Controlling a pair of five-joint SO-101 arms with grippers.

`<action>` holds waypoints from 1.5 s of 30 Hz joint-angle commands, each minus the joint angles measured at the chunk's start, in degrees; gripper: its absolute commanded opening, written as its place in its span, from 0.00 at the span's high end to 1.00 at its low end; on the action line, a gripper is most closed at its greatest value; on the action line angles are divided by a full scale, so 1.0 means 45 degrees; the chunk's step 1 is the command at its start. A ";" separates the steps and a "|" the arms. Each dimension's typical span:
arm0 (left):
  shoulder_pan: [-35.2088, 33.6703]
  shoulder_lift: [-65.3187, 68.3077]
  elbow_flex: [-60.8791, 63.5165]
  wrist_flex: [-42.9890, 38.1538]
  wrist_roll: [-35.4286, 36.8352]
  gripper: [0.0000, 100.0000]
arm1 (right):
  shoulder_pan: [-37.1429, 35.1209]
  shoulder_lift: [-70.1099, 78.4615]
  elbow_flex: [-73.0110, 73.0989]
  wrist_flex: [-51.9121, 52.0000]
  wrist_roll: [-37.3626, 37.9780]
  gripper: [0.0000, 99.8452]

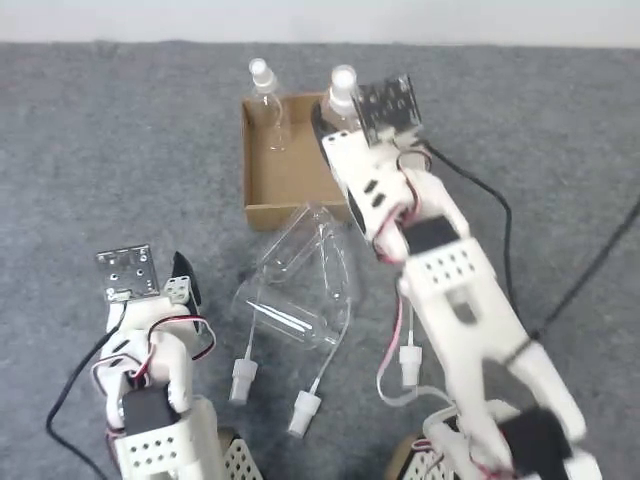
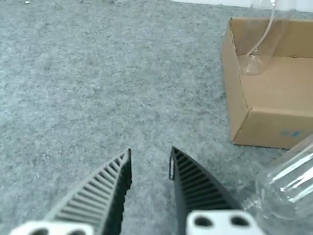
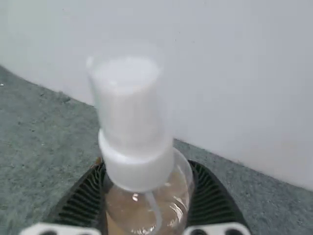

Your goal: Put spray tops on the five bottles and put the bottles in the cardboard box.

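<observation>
Brown cardboard box [image 1: 262, 205], shallow, open top. First bottle [image 1: 266, 105], clear with a white spray top on, stands upright in the box's far left corner. Second bottle [image 1: 343, 95], also topped, is upright at the box's far right corner, clamped in the right gripper [image 3: 146, 171]; can't tell if it touches the box floor. Three bare bottles [image 1: 290, 312] lie on their sides, clustered just in front of the box. Three loose spray tops [image 1: 243, 380], white with tubes, lie nearer the arms, apart.

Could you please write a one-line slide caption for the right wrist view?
Right gripper shut on a clear bottle with its spray top fitted.
</observation>
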 commanded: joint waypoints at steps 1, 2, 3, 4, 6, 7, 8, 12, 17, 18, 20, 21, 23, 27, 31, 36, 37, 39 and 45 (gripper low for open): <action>-0.0020 -0.0293 -0.0107 -0.0430 -0.0059 0.88 | 0.0283 0.1299 -0.2168 -0.0361 0.0117 0.99; -0.0020 -0.0293 -0.0088 -0.0430 -0.0059 0.88 | 0.0283 0.1807 -0.2540 -0.0342 0.0117 0.99; -0.0020 -0.0293 -0.0088 -0.0430 -0.0059 0.88 | 0.0283 0.2315 -0.2911 -0.0342 0.0117 0.99; -0.0020 -0.0293 -0.0088 -0.0430 -0.0059 0.88 | 0.0283 0.2784 -0.3243 -0.0342 0.0117 0.99; -0.0020 -0.0293 -0.0088 -0.0430 -0.0059 0.88 | 0.0283 0.3643 -0.3868 -0.0342 0.0117 0.99; -0.0020 -0.0293 -0.0088 -0.0430 -0.0059 0.88 | 0.0283 0.4034 -0.4181 -0.0342 0.0117 0.99; -0.0020 -0.0293 -0.0088 -0.0430 -0.0059 0.88 | 0.0283 0.4425 -0.4493 -0.0342 0.0117 0.99; -0.0039 -0.0293 -0.0088 -0.0430 -0.0059 0.88 | 0.0479 0.5695 -0.5548 -0.0342 0.0117 0.99; -0.0039 -0.0293 -0.0088 -0.0430 -0.0059 0.88 | 0.0928 0.7043 -0.6799 -0.0342 -0.1016 0.99; -0.0039 -0.0293 -0.0088 -0.0430 -0.0059 0.88 | 0.1026 0.7316 -0.7053 -0.0342 -0.1426 0.99; -0.0039 -0.0293 -0.0088 -0.0430 -0.0059 0.88 | 0.1182 0.7863 -0.7560 -0.0342 -0.1934 0.99; -0.0039 -0.0293 -0.0088 -0.0430 -0.0059 0.88 | 0.1221 0.8117 -0.7775 -0.0342 -0.2071 0.99; -0.0039 -0.0293 -0.0088 -0.0410 -0.0059 0.88 | 0.1221 0.8567 -0.8088 -0.0342 -0.2071 0.99; -0.0039 -0.0293 -0.0088 -0.0410 -0.0059 0.88 | 0.1221 0.8879 -0.8303 -0.0342 -0.2090 0.99; -0.0039 -0.0293 -0.0088 -0.0410 -0.0059 0.88 | 0.1221 0.8996 -0.8264 -0.0283 -0.2071 0.99; -0.0059 -0.0293 -0.0088 -0.0410 -0.0059 0.88 | 0.1241 0.8996 -0.8010 -0.0303 -0.2051 0.99; -0.0078 -0.0293 -0.0088 -0.0410 -0.0059 0.88 | 0.1260 0.9016 -0.7912 -0.0322 -0.2051 0.99; -0.0078 -0.0293 -0.0088 -0.0410 -0.0059 0.88 | 0.1397 0.9035 -0.7756 -0.0244 -0.2051 0.99; -0.0078 -0.0293 -0.0088 -0.0391 -0.0059 0.88 | 0.1495 0.9035 -0.7443 -0.0322 -0.2051 0.99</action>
